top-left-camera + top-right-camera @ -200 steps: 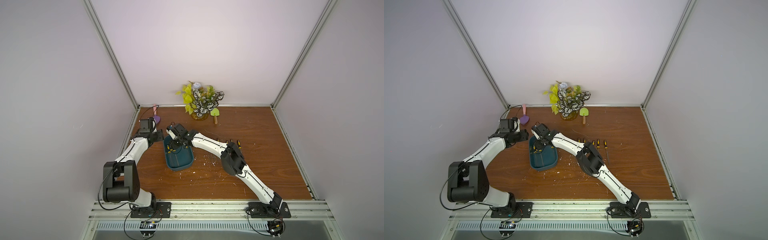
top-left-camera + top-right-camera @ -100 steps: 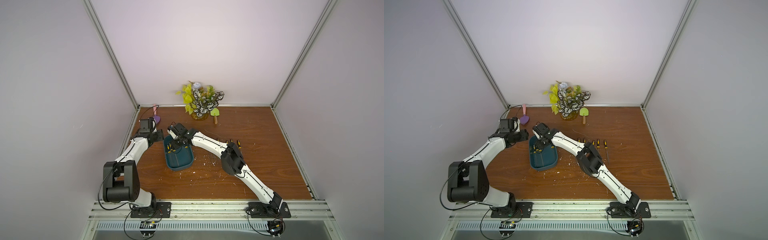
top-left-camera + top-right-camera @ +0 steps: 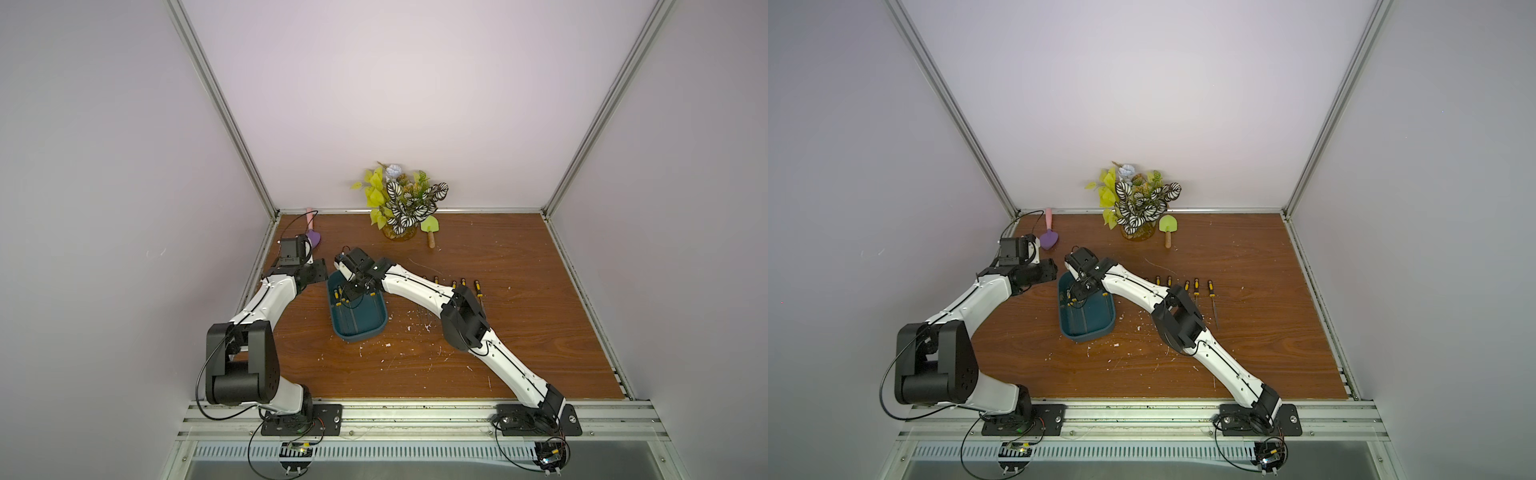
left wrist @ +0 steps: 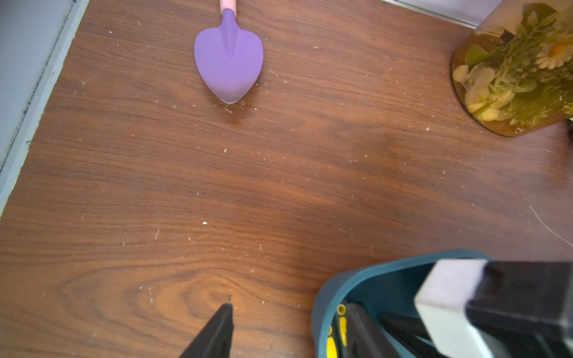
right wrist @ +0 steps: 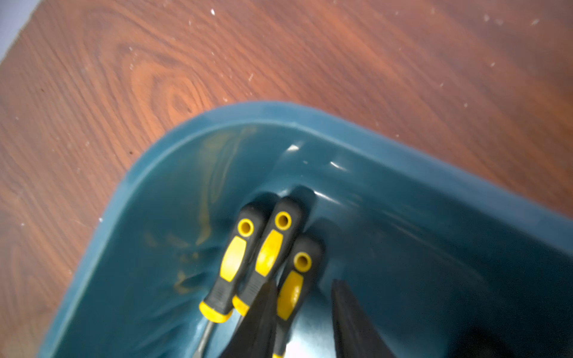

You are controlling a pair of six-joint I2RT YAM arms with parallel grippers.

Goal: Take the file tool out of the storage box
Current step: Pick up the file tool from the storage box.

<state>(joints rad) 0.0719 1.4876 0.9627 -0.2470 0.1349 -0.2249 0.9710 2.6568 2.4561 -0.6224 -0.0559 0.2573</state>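
Observation:
The dark teal storage box [image 3: 360, 336] [image 3: 1088, 330] sits on the wooden table left of centre. Three file tools with black-and-yellow handles [image 5: 234, 263] lie side by side at its far end [image 3: 337, 297]. My right gripper [image 5: 303, 283] [image 3: 353, 291] reaches down into the box. Its jaws are open and straddle the handle of the rightmost file [image 5: 294, 279], with a gap to one finger. My left gripper [image 4: 288, 331] [image 3: 318, 270] is open at the box's far left corner [image 4: 319, 297]. One finger [image 4: 217, 331] is over the table outside the wall.
Several more files [image 3: 478, 286] [image 3: 1196, 286] lie in a row on the table right of the box, behind my right arm. A potted plant [image 3: 401, 203] in an amber jar [image 4: 511, 77], a green trowel [image 3: 430, 226] and a purple trowel [image 4: 228, 62] stand along the back wall.

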